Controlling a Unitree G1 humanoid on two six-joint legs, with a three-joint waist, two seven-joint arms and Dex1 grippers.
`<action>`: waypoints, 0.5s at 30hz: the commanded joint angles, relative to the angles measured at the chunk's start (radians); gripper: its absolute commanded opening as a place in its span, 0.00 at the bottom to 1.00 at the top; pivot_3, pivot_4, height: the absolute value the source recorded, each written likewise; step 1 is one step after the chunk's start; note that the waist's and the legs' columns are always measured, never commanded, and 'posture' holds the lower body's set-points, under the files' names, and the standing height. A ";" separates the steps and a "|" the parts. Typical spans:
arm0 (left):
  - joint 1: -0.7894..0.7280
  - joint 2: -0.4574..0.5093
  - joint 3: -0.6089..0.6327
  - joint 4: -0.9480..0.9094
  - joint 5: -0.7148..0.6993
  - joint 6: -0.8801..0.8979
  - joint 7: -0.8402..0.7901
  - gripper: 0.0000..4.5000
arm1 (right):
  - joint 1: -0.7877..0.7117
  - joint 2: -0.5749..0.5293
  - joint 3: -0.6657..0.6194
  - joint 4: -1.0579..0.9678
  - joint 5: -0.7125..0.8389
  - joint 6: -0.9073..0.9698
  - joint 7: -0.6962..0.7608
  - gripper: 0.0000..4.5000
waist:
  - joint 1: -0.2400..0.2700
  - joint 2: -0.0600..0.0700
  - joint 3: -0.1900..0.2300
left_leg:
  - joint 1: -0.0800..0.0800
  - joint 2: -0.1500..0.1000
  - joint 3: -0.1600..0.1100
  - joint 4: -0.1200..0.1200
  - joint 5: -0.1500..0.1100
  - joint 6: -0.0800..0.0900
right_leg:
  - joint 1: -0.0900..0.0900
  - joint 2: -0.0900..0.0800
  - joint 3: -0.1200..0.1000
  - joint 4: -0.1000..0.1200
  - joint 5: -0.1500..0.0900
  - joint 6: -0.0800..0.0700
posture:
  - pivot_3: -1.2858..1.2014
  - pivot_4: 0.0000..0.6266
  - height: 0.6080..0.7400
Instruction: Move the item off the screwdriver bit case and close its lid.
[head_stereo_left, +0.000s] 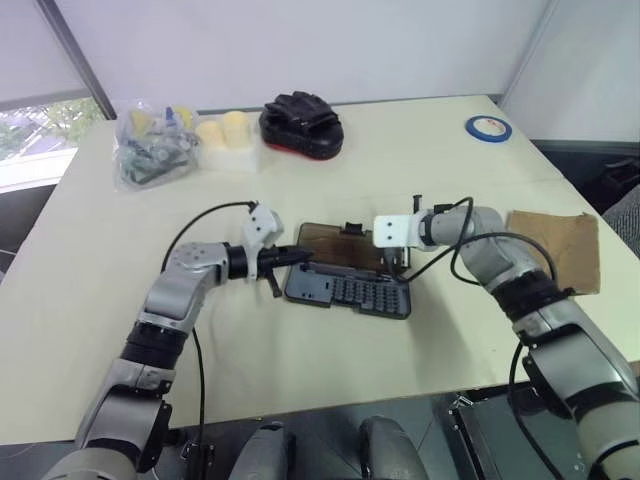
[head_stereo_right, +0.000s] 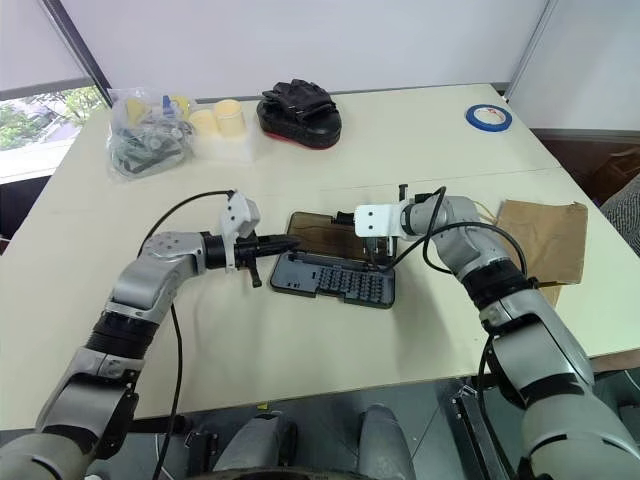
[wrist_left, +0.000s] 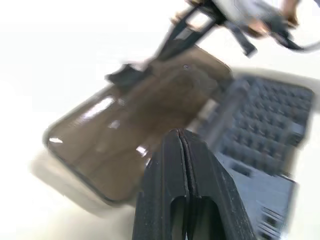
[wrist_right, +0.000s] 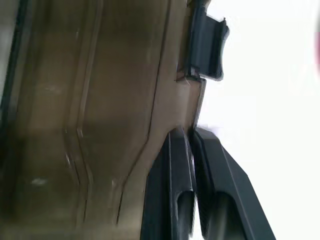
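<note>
The screwdriver bit case lies open at the table's middle. Its dark grey tray (head_stereo_left: 350, 292) with rows of bits is nearest me, and the smoky brown lid (head_stereo_left: 335, 243) with its black latch tab (wrist_right: 207, 45) stands behind it, lifted a little. My right gripper (head_stereo_left: 397, 262) is shut on the lid's thin edge at its right end, seen close in the right wrist view (wrist_right: 191, 131). My left gripper (head_stereo_left: 300, 257) is shut with nothing in it, its tip by the lid's left end. The item, a flat brown paper bag (head_stereo_left: 555, 245), lies on the table to the right, clear of the case.
A black-and-red padded mitt (head_stereo_left: 302, 125), pale yellow cups (head_stereo_left: 228, 138) and a clear plastic bag of small parts (head_stereo_left: 152, 148) sit along the back. A blue tape roll (head_stereo_left: 487, 127) lies at the back right. The table's front edge (head_stereo_left: 330, 400) runs close below the case.
</note>
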 joint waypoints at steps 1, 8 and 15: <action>-0.063 -0.007 0.100 0.026 -0.047 0.023 0.059 0.00 | 0.063 -0.019 -0.015 -0.165 -0.081 0.041 -0.062 0.01 | -0.001 0.000 0.000 | -0.003 0.000 0.000 0.001 0.000 0.000 | -0.003 0.000 0.000 0.001 0.000 0.000 | 0.52 0.24 1.00; -0.202 0.001 0.237 0.201 -0.086 0.025 0.155 0.00 | 0.175 -0.016 -0.044 -0.388 -0.165 0.088 -0.119 0.01 | -0.004 0.000 0.000 | -0.002 0.000 0.001 0.000 0.000 0.000 | -0.003 0.000 0.000 0.001 0.000 0.000 | 0.52 0.24 1.00; -0.250 0.000 0.186 0.389 -0.011 -0.083 0.108 0.00 | 0.197 -0.010 -0.061 -0.464 -0.194 0.091 -0.129 0.01 | -0.003 0.000 0.000 | -0.002 0.000 0.002 -0.001 0.000 0.000 | -0.003 0.000 0.000 0.000 0.000 0.000 | 0.52 0.24 1.00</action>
